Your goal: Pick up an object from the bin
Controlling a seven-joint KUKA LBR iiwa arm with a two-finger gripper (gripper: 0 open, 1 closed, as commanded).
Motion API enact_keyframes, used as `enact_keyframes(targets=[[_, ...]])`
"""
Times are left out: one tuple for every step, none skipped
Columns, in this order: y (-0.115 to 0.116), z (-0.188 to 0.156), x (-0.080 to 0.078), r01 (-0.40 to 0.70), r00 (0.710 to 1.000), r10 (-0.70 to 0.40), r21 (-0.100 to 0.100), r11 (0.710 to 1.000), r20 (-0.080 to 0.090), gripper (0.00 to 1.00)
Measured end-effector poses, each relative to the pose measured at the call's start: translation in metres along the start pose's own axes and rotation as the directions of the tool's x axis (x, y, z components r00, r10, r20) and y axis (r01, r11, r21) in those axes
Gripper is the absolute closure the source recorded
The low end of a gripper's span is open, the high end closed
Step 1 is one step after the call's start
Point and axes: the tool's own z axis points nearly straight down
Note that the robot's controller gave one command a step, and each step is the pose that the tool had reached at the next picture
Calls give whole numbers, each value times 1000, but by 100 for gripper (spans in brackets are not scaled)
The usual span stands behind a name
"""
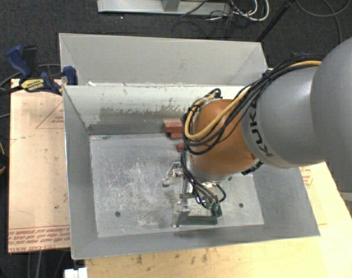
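the gripper (190, 209) stands low over the bin (124, 178) floor near the front wall, a posture judged suited to taking the small green item (215, 211) just beside it; open or closed cannot be told; a red-brown block (172, 127) rests against the back wall, well apart.

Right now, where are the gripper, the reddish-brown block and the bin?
gripper (190, 210): camera view, its lower end near the bin's front.
reddish-brown block (172, 127): camera view, its visible left end by the back wall.
bin (124, 178): camera view, bare floor left of the gripper.
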Motion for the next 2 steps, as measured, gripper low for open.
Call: enact_keyframes(targets=[[-25, 24, 5, 120, 993, -120, 0, 993, -1, 0], [-52, 28, -3, 9, 1000, -9, -5, 1000, 7, 100]])
